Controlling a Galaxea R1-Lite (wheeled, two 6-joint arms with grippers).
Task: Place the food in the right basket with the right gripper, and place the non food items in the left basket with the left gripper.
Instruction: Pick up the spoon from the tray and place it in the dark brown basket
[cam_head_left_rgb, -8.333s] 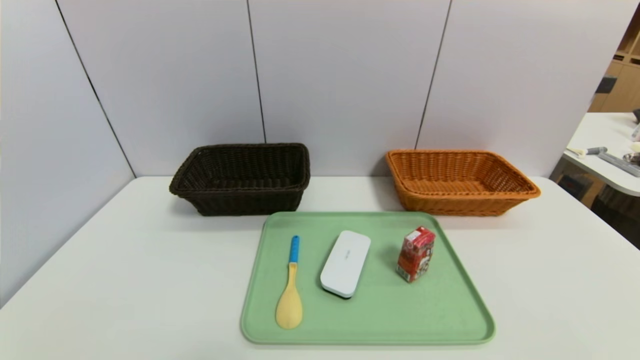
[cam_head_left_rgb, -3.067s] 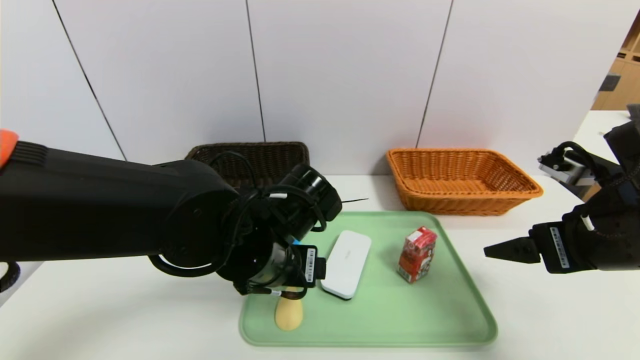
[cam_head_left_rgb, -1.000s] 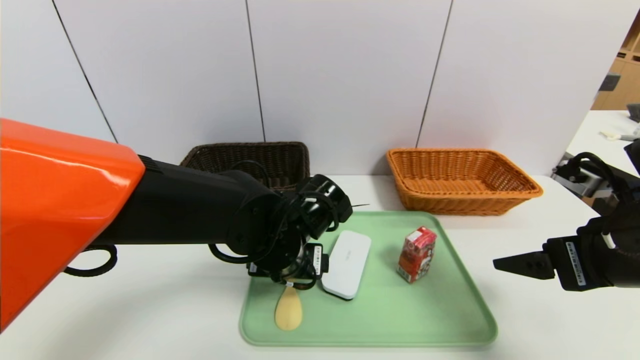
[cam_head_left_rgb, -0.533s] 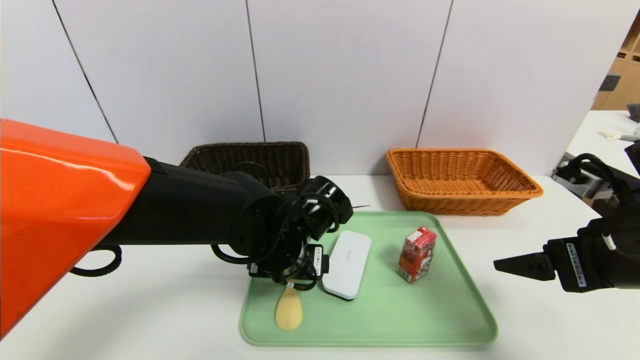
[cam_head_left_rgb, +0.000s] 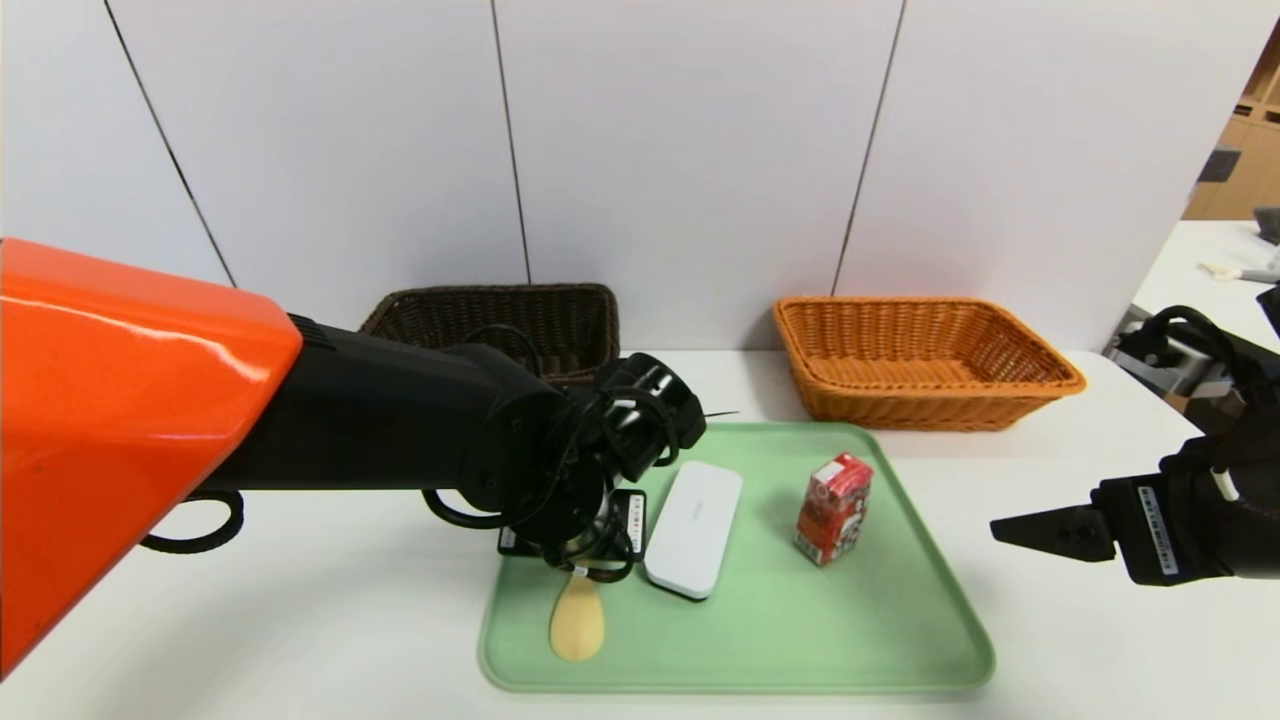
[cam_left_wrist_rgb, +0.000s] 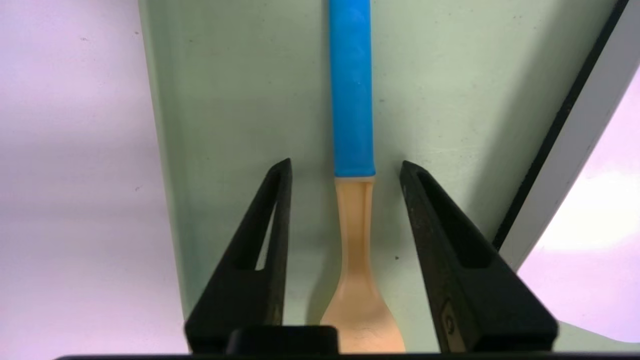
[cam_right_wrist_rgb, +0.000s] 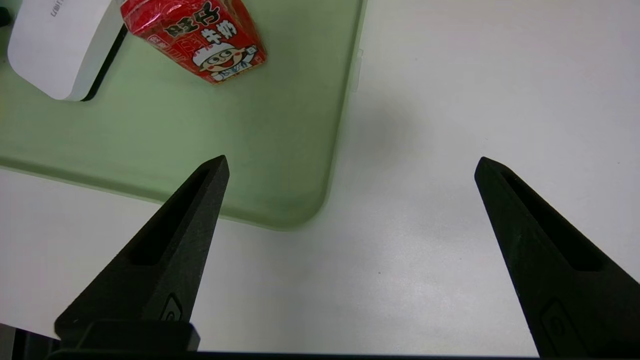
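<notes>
A smooth white table (cam_head_left_rgb: 300, 600) carries three things — a flat pale green plastic tray (cam_head_left_rgb: 880, 650) in front, a dark brown wicker basket (cam_head_left_rgb: 560, 310) and an orange-tan wicker basket (cam_head_left_rgb: 920, 365) behind.

White table before a pale panelled wall

The white table (cam_head_left_rgb: 300, 600) fills the lower frame; behind it stand pale panels (cam_head_left_rgb: 680, 150) split by thin dark seams. At the far right edge, a second white table (cam_head_left_rgb: 1215, 262) and wooden shelving (cam_head_left_rgb: 1255, 110).
</notes>
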